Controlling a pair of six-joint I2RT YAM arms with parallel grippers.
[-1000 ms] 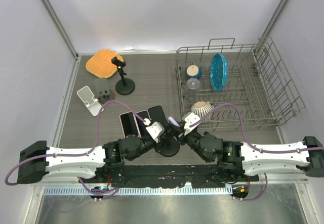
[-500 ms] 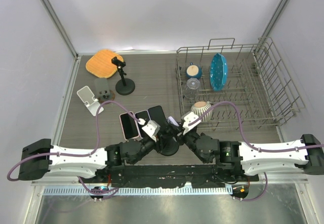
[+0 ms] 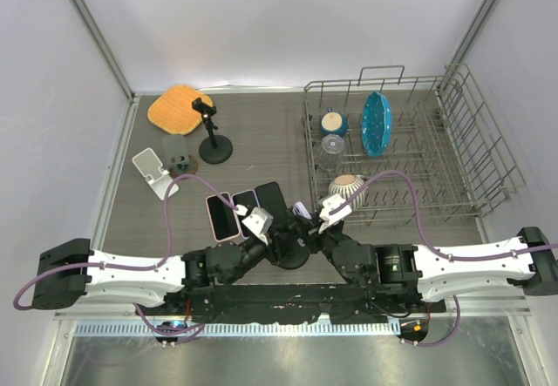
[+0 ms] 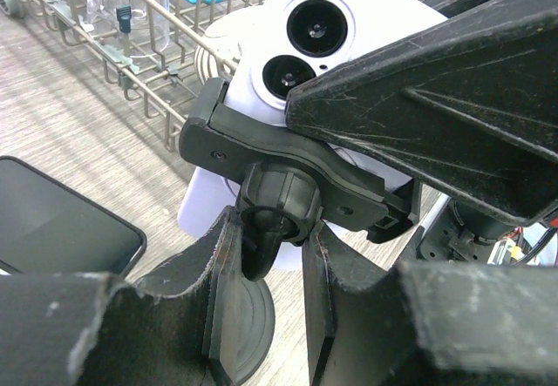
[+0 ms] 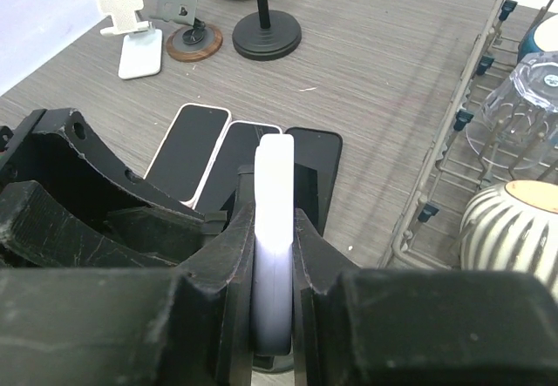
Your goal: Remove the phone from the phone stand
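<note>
Shifted slightly right, right claw (image 5: pixel 273 229) pinches phone (image 5: pixel 275 172); only left wrist shows left claw (image 4: pixel 270 260) straddling stand (image 4: pixel 277 199), grip unclear.

The white phone (image 4: pixel 375 20) had two round camera eyes on its back. It stood up on its edge, clipped in the black stand (image 4: pixel 288 155), which had a ball joint and a round foot.

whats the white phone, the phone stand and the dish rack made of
white phone: the back looks like smooth glass or plastic, an even white with no texture around the lenses.
phone stand: probably matte black plastic, with moulded rounded edges and no shine.
dish rack: thin metal wire in dull grey, possibly coated.
</note>
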